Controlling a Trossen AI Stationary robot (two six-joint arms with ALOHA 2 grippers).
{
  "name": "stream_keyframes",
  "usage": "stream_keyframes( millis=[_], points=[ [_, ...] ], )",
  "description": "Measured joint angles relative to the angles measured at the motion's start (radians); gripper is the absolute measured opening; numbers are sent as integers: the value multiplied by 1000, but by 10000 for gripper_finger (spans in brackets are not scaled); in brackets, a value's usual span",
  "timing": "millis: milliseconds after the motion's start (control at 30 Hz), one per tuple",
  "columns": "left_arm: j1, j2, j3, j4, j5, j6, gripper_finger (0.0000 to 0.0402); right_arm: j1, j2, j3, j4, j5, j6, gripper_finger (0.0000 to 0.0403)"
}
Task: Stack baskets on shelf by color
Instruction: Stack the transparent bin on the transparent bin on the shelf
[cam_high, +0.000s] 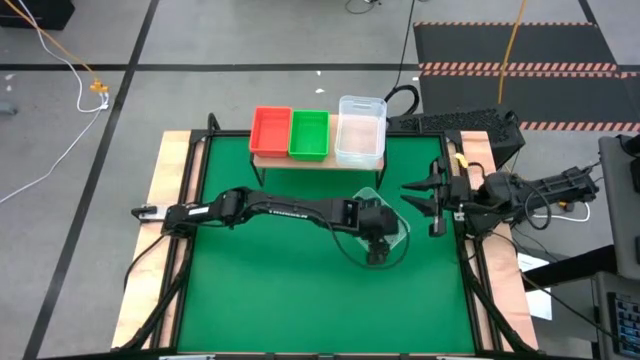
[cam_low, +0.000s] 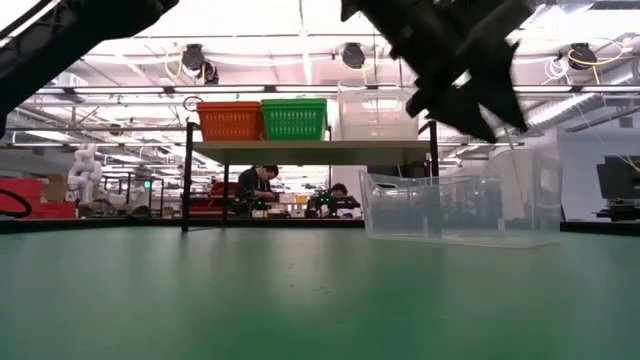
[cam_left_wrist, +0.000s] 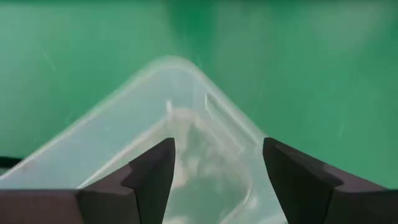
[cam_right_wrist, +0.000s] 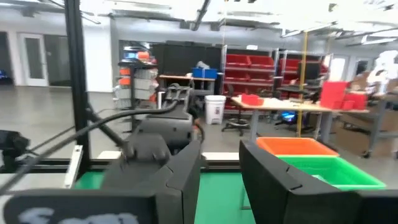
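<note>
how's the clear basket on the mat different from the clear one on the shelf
The clear basket on the mat sits low on the green mat; the clear basket on the shelf rests on the shelf beside the green basket. The mat one has the open left gripper over it; nothing hangs over the shelf one. In the high view the mat one lies askew and the shelf one square. Both are translucent with rounded corners.

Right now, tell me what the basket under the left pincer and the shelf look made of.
Clear basket: likely glossy translucent plastic; the mat shows through its walls. Shelf: pale matte wood-look board on thin black, probably metal, legs. Left pincer is open above the basket.
</note>
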Motion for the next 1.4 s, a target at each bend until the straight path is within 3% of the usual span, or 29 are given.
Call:
stream_keyframes(
  millis=[200,300,433,767,867,1033,1100,1400],
  points=[
    [-16,6,0,203,-7,-115,230,0,-33,0,-47,83,-61,105],
    [-25,24,2,279,-73,-137,212,0,-44,0,-56,95,-83,105],
    [-22,80,0,291,-103,-145,193,0,-52,0,-58,95,-90,105],
    [-21,119,3,180,-103,-131,179,0,-65,0,-73,94,-88,105],
    [-23,113,3,123,-78,-91,142,0,-65,0,-74,94,-84,105],
    [-26,89,0,27,-18,-44,36,0,-65,0,-74,94,-82,105],
    [-27,78,-1,21,-5,-58,11,0,-65,0,-76,92,-82,105],
    [-51,-105,0,-121,67,-60,7,51,-102,0,-80,99,-142,105]
  ],
)
